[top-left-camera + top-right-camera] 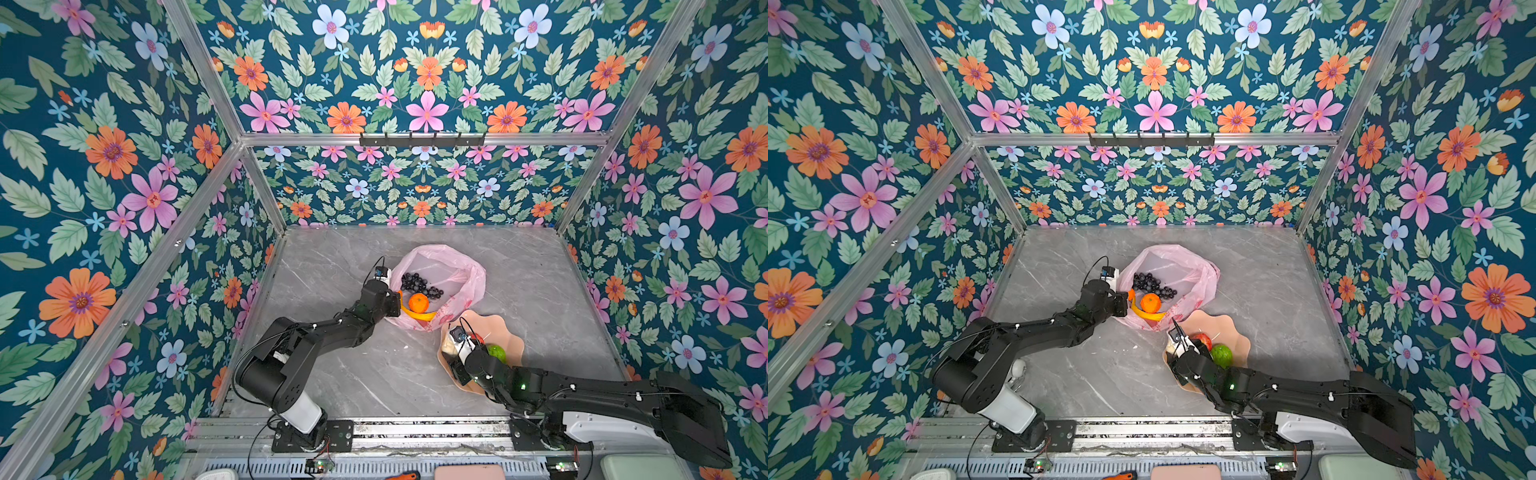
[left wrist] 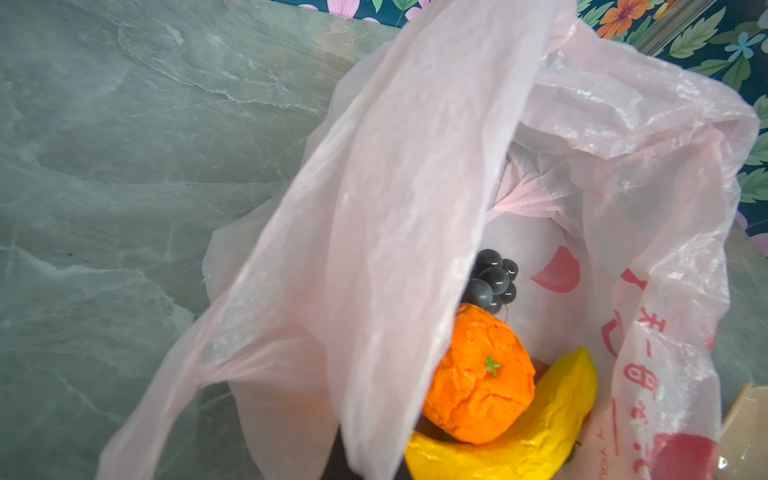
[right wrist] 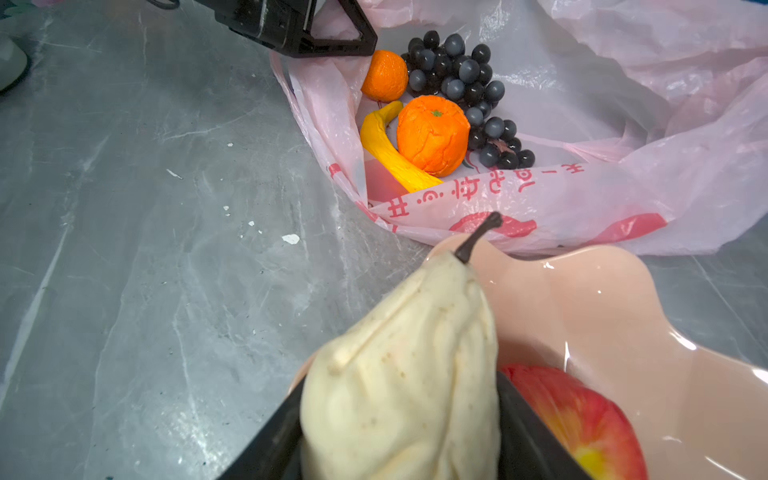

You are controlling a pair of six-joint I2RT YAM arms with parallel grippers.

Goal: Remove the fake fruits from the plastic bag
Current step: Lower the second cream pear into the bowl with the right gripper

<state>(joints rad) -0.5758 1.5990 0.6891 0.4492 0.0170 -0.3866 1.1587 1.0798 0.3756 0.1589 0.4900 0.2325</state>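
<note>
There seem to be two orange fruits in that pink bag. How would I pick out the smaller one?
Find the pink plastic bag on the grey table, then the yellow banana inside it. The small orange lies at the banana's thin tip, beside the grapes, under the left hand. The big orange, nestled in the banana's curve, shows a green stem mark.

Peach scalloped bowl (image 1: 509, 338) on grey marble table (image 1: 332, 266) (floral walls (image 1: 104, 166))

L hand (image 1: 395, 305) clamped tight, R hand (image 3: 401, 419) part-spread, both arms reaching fwd.

Two oranges (image 3: 432, 135), one banana (image 3: 392, 151)
</note>
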